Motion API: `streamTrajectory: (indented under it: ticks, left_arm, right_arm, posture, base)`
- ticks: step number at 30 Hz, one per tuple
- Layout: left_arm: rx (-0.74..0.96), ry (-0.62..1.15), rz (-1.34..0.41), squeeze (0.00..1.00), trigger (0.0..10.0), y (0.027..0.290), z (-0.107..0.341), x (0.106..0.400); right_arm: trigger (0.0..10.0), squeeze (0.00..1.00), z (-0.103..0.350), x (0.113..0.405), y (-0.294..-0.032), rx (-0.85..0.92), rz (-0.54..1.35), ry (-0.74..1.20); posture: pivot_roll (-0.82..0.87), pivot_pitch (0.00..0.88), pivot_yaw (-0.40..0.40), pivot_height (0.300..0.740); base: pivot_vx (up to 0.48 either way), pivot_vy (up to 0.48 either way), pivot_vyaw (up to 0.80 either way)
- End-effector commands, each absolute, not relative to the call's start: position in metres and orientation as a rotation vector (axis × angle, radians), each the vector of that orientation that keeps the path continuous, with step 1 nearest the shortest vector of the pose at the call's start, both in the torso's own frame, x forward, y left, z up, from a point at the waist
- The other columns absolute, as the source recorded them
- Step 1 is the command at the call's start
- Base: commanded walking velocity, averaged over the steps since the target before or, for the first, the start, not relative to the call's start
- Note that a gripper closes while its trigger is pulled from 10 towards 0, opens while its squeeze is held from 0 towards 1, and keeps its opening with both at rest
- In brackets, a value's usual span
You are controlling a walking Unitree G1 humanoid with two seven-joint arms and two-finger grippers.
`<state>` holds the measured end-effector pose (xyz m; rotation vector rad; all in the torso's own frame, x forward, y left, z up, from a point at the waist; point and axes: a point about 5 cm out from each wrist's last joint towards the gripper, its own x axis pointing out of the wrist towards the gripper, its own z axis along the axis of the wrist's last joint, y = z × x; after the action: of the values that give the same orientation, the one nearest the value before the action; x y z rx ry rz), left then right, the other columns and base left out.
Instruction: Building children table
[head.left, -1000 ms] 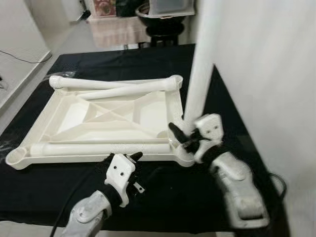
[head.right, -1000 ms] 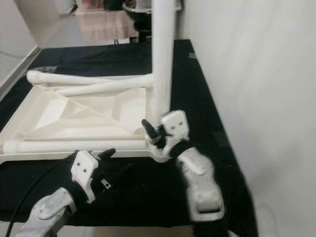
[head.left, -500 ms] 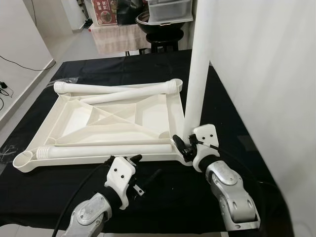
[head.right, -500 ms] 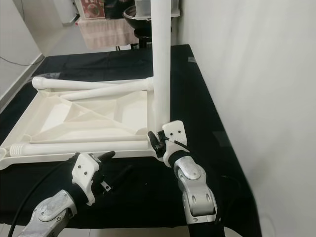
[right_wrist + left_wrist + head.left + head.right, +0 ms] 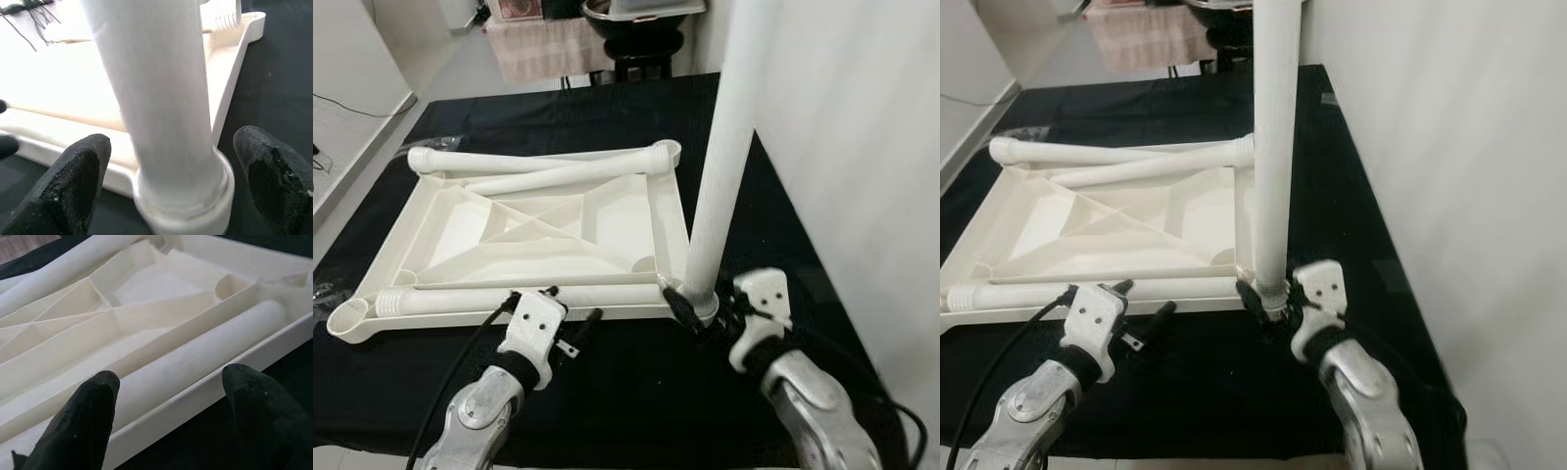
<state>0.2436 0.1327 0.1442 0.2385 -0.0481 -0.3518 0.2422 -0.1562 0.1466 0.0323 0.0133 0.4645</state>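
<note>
Table top point(image 5: 538, 230): is lying upside down on the black cloth point(image 5: 636, 392).
Upright leg point(image 5: 720, 176): is standing in the near right corner socket.
Right gripper point(image 5: 168, 181): is being held open around the leg's base.
Left gripper point(image 5: 166, 391): is being held open, facing the near edge.

Place: a home room | black-covered table point(image 5: 607, 382) against a plain white wall point(image 5: 862, 147) on the right | far end: cloth-draped stand point(image 5: 543, 44), dark bowl point(image 5: 641, 18) on a stool | pale floor point(image 5: 372, 108) at left
</note>
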Motion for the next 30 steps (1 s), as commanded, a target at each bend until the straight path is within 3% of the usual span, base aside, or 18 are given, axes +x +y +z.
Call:
streamTrajectory:
  ticks: [1, 6, 16, 22, 30]
  left_arm:
    - [0.269, -0.031, -0.33, 0.0, 10.0, 0.137, 0.141, 0.241]
    - [0.27, -0.03, -0.335, 0.0, 10.0, 0.136, 0.141, 0.242]
    - [0.314, -0.031, -0.351, 0.0, 10.0, 0.133, 0.142, 0.243]
    - [0.318, -0.033, -0.358, 0.0, 10.0, 0.132, 0.142, 0.244]
    - [0.308, -0.055, -0.353, 0.0, 10.0, 0.131, 0.15, 0.25]
  right_arm:
    - [10.0, 0.0, 0.149, 0.234, -0.155, 0.079, 0.517, 0.0]
    - [10.0, 0.0, 0.147, 0.212, -0.164, 0.182, 0.598, 0.003]
    - [10.0, 0.0, 0.148, 0.189, -0.148, 0.208, 0.861, 0.068]
    - [10.0, 0.0, 0.153, 0.2, -0.147, 0.186, 0.837, 0.031]
    - [10.0, 0.0, 0.157, 0.246, -0.146, 0.081, 0.562, -0.048]
  posture:
    - [-0.08, 0.162, 0.062, 0.74]
    - [-0.09, 0.163, 0.067, 0.74]
    - [-0.08, 0.161, 0.072, 0.74]
    - [-0.08, 0.157, 0.069, 0.74]
    - [-0.07, 0.145, 0.066, 0.74]
  base:
    - [0.0, 0.439, 0.0]
    - [0.0, 0.44, 0.0]
    - [0.0, 0.439, 0.0]
    - [0.0, 0.438, 0.0]
    - [0.0, 0.44, 0.0]
